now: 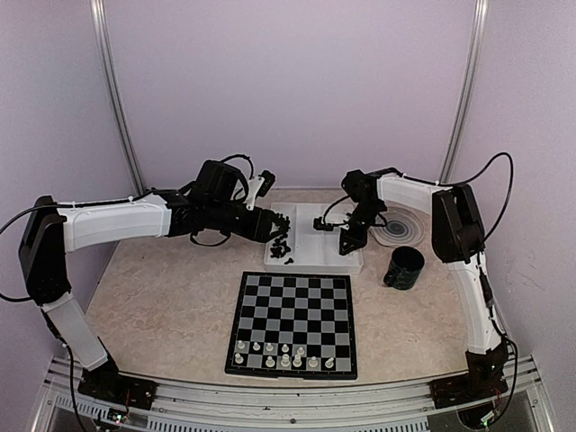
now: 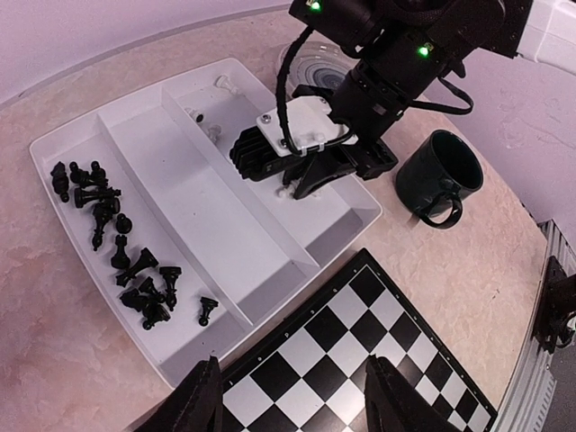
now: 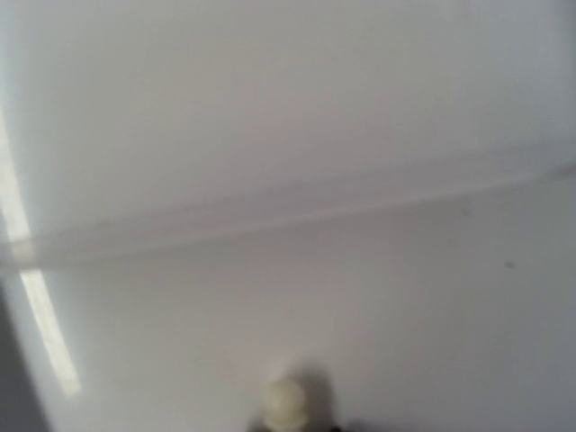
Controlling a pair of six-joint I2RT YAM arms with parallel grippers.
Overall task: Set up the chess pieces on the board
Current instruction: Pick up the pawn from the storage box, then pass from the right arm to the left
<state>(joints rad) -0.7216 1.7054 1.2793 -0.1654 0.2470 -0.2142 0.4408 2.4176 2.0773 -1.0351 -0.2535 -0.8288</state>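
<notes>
1. Left hand [image 2: 292,369] hangs spread, empty, above tray [image 2: 225,216] and board [image 2: 360,342].
2. Right hand [image 2: 301,184] sits in the tray's right compartment; grip unclear, blurred white piece [image 3: 286,403] cut off.
3. Black pieces [image 2: 126,256] lie in the left compartment; white pieces [image 1: 283,354] stand on the board.

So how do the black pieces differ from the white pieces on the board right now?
Pose: the black pieces lie jumbled, several tipped over, while the white pieces stand upright in two rows. Place: the black pieces sit in an end compartment of the tray, the white pieces at the near edge of the board. Both are tiny figurines.
</notes>
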